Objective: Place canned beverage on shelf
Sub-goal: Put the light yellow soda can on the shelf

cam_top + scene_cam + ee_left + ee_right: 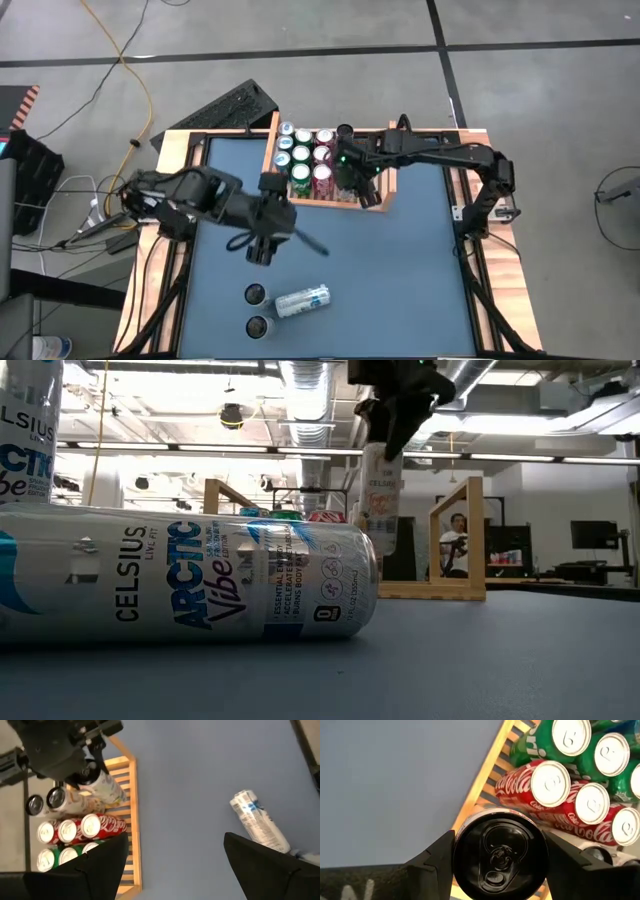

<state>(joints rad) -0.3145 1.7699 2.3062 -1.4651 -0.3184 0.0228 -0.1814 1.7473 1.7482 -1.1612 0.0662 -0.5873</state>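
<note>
Light comes from overhead: in the low view, long ceiling fixtures (pixel 300 380) blaze white across the upper centre of the frame, washing out detail around them. The lying can (pixel 190 585) filling the lower left there looks sharp, close as it is. From above, the blue desk (pixel 400 270) is evenly lit, with faint shadows and no glare.

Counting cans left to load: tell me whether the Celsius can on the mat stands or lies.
Lying: the Celsius can rests on its side.
</note>
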